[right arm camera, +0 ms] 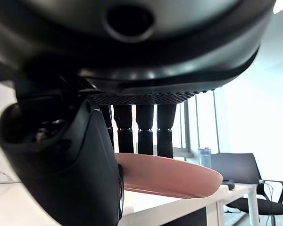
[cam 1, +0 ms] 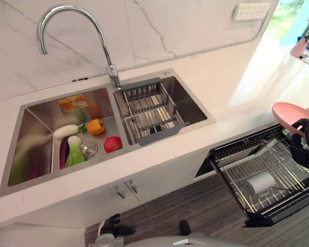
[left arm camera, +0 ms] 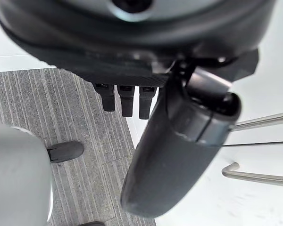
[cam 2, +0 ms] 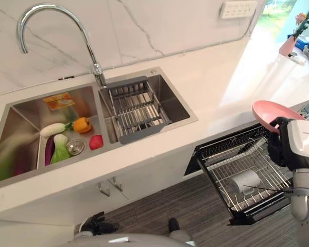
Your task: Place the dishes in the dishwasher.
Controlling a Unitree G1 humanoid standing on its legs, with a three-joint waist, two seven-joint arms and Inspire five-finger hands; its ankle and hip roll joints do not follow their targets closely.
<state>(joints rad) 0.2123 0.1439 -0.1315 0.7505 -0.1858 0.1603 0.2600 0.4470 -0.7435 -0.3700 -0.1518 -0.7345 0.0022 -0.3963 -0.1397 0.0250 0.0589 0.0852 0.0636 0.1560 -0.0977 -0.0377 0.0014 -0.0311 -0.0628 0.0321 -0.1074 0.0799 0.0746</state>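
Pink plate (cam 2: 272, 113) pinched at its rim in my right hand (cam 2: 279, 141), thumb under and fingers over, held above the counter edge over the open dishwasher rack (cam 2: 245, 177). Risk: an edge-only pinch may let it tip or slip; it could also strike the rack wires. The rack holds one white cup (cam 2: 245, 181). The sink (cam 1: 67, 135) holds vegetables; its drain basket (cam 1: 150, 110) looks empty. Left hand (left arm camera: 179, 141) low, relaxed, holding nothing.
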